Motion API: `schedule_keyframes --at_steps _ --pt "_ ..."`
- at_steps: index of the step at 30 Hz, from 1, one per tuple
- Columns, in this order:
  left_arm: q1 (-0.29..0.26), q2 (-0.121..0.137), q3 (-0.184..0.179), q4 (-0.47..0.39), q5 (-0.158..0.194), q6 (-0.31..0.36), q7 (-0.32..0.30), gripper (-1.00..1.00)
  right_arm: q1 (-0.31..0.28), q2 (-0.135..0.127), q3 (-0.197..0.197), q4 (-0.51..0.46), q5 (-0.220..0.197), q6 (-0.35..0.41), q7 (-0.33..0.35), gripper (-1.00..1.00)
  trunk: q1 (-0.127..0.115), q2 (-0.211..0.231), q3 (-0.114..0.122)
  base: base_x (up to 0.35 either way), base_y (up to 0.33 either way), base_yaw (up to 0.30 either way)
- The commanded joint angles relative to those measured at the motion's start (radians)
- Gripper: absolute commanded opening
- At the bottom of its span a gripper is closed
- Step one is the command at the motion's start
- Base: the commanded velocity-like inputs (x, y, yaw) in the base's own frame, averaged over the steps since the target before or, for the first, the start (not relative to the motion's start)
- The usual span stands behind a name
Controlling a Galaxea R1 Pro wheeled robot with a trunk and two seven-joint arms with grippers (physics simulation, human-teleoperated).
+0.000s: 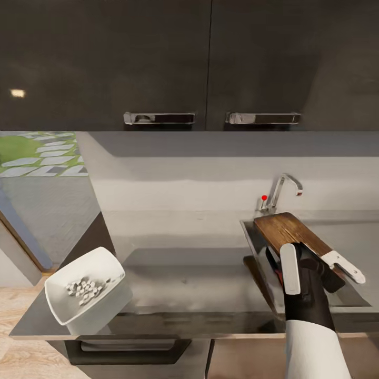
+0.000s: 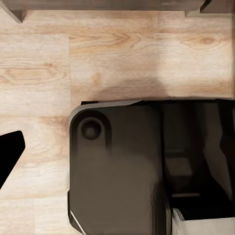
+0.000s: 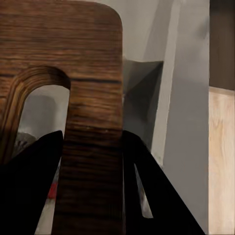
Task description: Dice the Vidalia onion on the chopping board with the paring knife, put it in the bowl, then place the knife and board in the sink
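My right gripper (image 1: 316, 262) is shut on the handle end of the dark-brown chopping board (image 1: 287, 230). It holds the board tilted over the grey sink (image 1: 251, 237), just in front of the chrome tap (image 1: 281, 192). The right wrist view shows black fingers (image 3: 147, 186) on both sides of the board (image 3: 93, 98) beside its slot hole. At the right end of the board lies the paring knife (image 1: 271, 261), with its white handle visible. The white bowl (image 1: 108, 305) stands on the countertop (image 1: 184, 284) at left, holding the diced onion (image 1: 84, 288). The whole onion bulb is out of view. One black finger (image 2: 10, 152) of my left gripper hangs over the floor.
Dark upper cabinets with chrome handles (image 1: 159, 118) hang above the counter. A window (image 1: 37, 155) opens at the left. A black bar handle (image 1: 126, 347) sits under the counter's front edge. The left wrist view looks down at the robot's dark base (image 2: 117, 166) on the wooden floor (image 2: 98, 54).
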Motion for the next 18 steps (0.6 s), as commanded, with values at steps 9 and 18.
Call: schedule_keyframes --at_steps 9,18 --pt "0.0 0.002 -0.002 -0.005 0.006 -0.001 0.001 1.0 -0.001 0.026 0.055 -0.013 -0.02 -0.08 -0.165 -1.0 0.001 -0.001 -0.002 0.072 -0.08 0.0" --pt "0.0 0.002 -0.002 -0.005 0.006 -0.001 0.001 1.0 -0.001 0.026 0.054 -0.008 -0.092 -0.082 -0.177 -1.0 0.001 -0.001 -0.006 0.001 -0.001 0.0"
